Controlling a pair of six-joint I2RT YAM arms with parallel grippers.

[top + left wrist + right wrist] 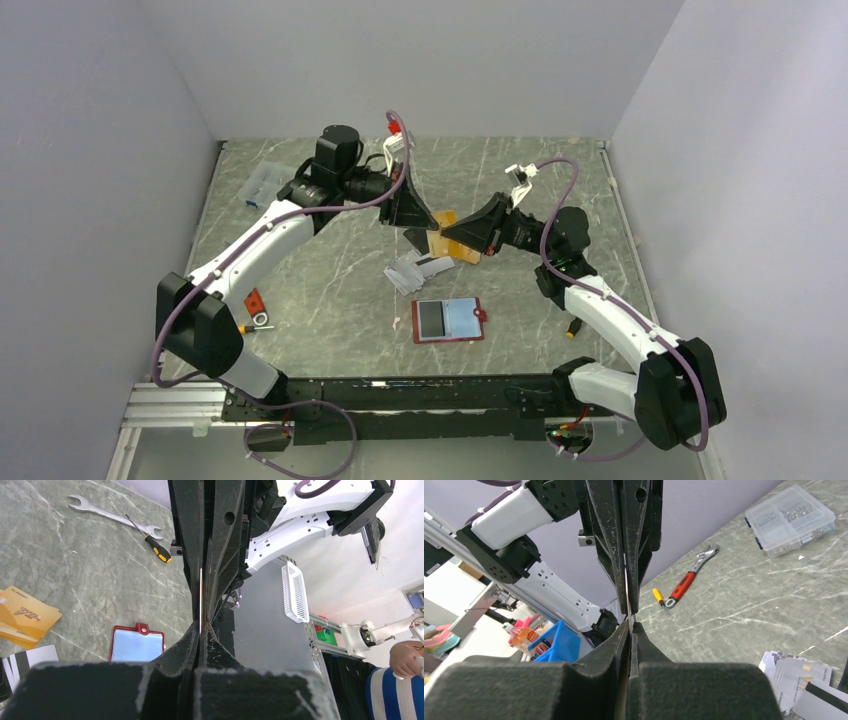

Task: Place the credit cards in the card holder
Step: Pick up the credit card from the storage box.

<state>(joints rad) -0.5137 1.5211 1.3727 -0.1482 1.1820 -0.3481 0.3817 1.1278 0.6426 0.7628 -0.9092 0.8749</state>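
Above the tabletop (330, 300), the left tool (200, 635) and right tool (630, 627) meet tip to tip, both clenched on one edge-on credit card (201, 592). At 10 o'clock, a clear box (791, 520) holds small hardware. At 6 o'clock the card holder (448, 320) lies open, a dark rectangle in its left sleeve.

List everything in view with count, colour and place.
held card: one, pale edge, pinched between both grippers
grey-white cards: several, fanned at table centre
gold cards: a few, beside the grey-white ones
card holder: one, dark red, open, near centre
clear box: one, far left
red wrench: one, left side
yellow-handled tool: one, beside red wrench
silver spanner: one, right side
orange-black screwdriver: one, against the spanner
left gripper: black, shut on held card
right gripper: black, shut on held card
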